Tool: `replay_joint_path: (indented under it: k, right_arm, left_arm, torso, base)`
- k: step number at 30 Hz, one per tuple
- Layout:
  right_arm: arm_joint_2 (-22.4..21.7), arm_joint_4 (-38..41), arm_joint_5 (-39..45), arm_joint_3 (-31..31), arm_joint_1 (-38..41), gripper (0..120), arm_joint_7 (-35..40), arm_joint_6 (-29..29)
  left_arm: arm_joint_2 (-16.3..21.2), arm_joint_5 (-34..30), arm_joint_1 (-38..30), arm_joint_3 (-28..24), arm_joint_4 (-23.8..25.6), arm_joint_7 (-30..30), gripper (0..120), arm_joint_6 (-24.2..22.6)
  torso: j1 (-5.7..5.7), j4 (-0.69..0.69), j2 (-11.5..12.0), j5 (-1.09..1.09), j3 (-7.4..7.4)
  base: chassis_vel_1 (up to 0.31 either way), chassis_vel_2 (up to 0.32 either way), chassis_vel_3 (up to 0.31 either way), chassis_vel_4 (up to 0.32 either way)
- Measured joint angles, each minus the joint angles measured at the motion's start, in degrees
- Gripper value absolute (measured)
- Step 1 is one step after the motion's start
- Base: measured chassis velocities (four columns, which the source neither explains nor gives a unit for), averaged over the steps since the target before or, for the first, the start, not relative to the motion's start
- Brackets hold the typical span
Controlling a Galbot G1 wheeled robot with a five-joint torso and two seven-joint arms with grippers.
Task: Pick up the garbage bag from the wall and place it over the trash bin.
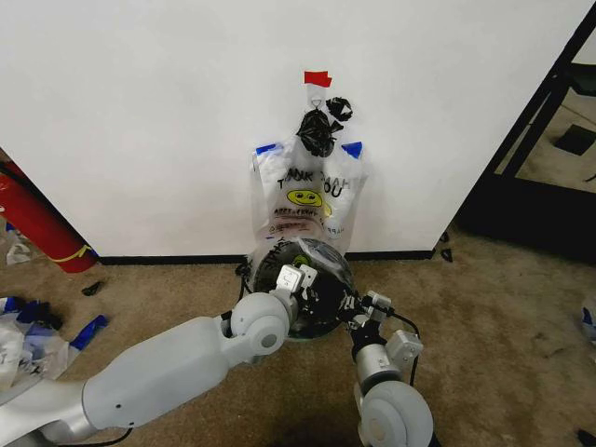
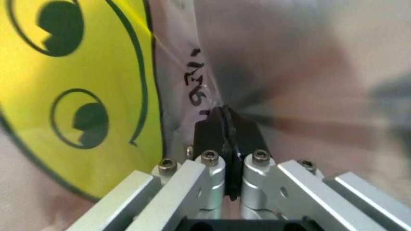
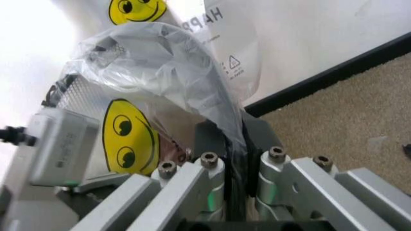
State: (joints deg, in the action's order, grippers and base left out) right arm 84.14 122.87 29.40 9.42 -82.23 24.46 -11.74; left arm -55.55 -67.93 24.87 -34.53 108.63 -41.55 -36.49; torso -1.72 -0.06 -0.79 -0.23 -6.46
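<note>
A see-through garbage bag [image 1: 307, 256] with a yellow smiley face [image 3: 128, 139] lies draped over the top of the black mesh trash bin [image 1: 326, 289], which stands at the foot of the white wall [image 1: 140, 112]. My left gripper [image 1: 296, 279] is inside the bin's mouth, near the middle, shut on the bag's film [image 2: 192, 86]. At the near-right rim, my right gripper [image 1: 358, 305] is shut on a bunched fold of the same bag [image 3: 192, 91]. A similar smiley bag [image 1: 312, 196] hangs on the wall just above the bin.
A small black knotted bundle [image 1: 321, 126] hangs under red tape above the hanging bag. A red cylinder [image 1: 37, 223] leans at the left wall. Plastic and blue scraps [image 1: 37, 331] litter the carpet on the left. A dark frame [image 1: 540, 112] stands at the right.
</note>
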Motion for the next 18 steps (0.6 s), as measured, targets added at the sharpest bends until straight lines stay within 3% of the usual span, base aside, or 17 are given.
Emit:
replay_joint_path:
  k: [18]
  right_arm:
    - [0.25, 0.66, -0.10, -0.69, -0.64, 1, -0.45, -0.07]
  left_arm:
    - [-1.04, 3.33, -0.06, -0.87, -3.67, 0.46, 0, 0.12]
  torso:
    - [0.00, 0.00, -0.01, 0.00, 0.00]
  base:
    - [0.000, 0.000, 0.000, 0.000]
